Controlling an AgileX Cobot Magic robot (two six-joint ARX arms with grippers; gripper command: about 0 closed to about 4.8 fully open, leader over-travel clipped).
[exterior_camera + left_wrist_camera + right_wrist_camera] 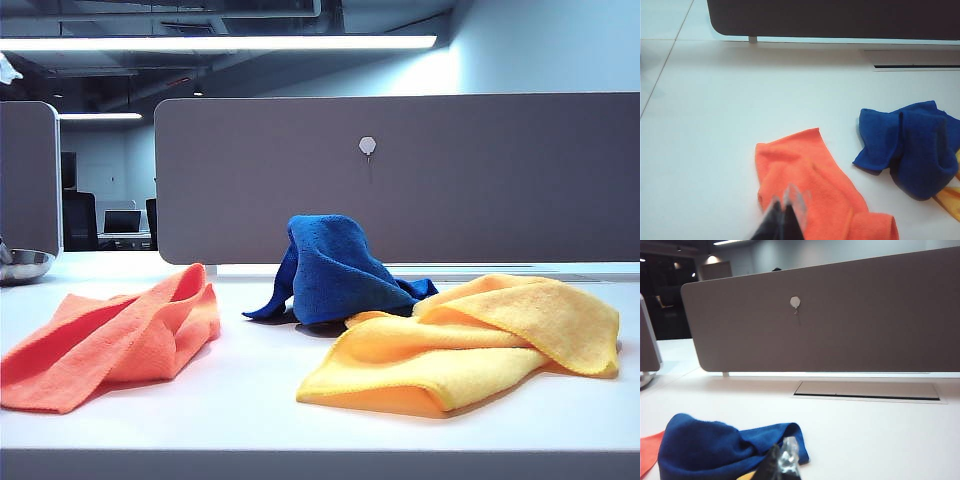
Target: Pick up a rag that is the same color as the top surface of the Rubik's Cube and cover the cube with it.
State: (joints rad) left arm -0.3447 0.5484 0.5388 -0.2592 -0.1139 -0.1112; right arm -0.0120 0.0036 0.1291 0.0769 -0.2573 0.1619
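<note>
Three cloths on the table (250, 420): orange cloth (110, 340) lower left, yellow cloth (470, 350) lower right, blue rag (335, 270) at centre, humped into a peak — likely draped over the Rubik's Cube, which isn't visible, so the cover step looks done. Left gripper (785, 212) sits at bottom edge of its wrist view above the orange cloth, jaws closed, empty. Right gripper (782, 462) sits raised, near-level by the rag's edge, aimed toward the back partition (840, 315); jaws look closed w/ nothing held.
</note>
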